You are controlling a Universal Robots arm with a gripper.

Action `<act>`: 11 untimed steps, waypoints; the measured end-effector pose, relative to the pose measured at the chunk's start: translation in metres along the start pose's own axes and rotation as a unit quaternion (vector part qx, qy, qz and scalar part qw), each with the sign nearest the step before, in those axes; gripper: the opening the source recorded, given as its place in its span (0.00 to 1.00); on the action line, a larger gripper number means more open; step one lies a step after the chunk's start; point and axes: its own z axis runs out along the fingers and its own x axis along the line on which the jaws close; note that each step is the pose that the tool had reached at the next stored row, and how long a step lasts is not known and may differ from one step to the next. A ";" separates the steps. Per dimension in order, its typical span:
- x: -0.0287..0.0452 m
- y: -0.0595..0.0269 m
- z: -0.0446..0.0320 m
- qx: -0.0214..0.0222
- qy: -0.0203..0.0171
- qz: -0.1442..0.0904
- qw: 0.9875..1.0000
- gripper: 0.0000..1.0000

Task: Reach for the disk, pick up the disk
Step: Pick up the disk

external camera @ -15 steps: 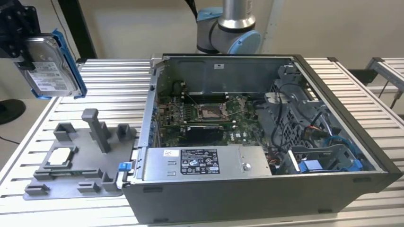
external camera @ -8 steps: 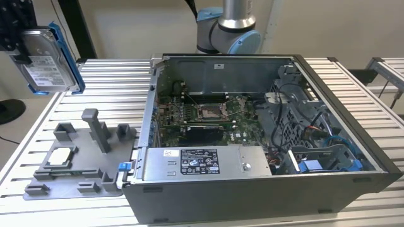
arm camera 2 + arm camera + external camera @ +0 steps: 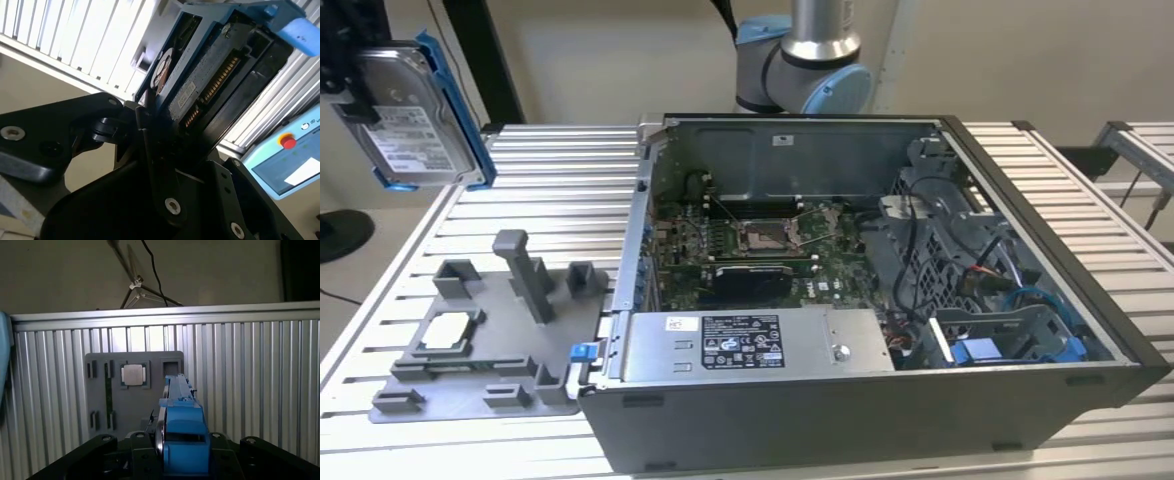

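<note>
One disk (image 3: pixel 411 120): silver-grey hard drive with a white barcode label, framed by a blue plastic bracket. Held high at the exterior view's upper left, tilted close to upright, label side toward that camera, well apart from the counter (image 3: pixel 547 170) and everything on it. Clamped in the black pincer (image 3: pixel 182 462), jaws pressed against the two flat faces; recorded edge-on in the first wrist view, and from the circuit-board side with its gold contacts in the second wrist view.

One grey fixture plate (image 3: pixel 480 350), laid flat on the counter's ribbed slats. Carried a small white-topped square part (image 3: pixel 450 330) in one recess.

One open computer case (image 3: pixel 881 400), stood just beside the plate on the exterior view's right. Motherboard (image 3: pixel 747 240) and power supply (image 3: pixel 747 345) left exposed.

One arm base (image 3: pixel 801 50), mounted behind the case.
</note>
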 end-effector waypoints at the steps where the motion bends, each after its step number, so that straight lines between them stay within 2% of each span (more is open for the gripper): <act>1: 0.0000 0.0000 -0.0017 0.000 0.000 0.000 1.000 0.00; 11: 0.0003 0.0000 -0.0185 0.000 0.000 0.000 1.000 0.00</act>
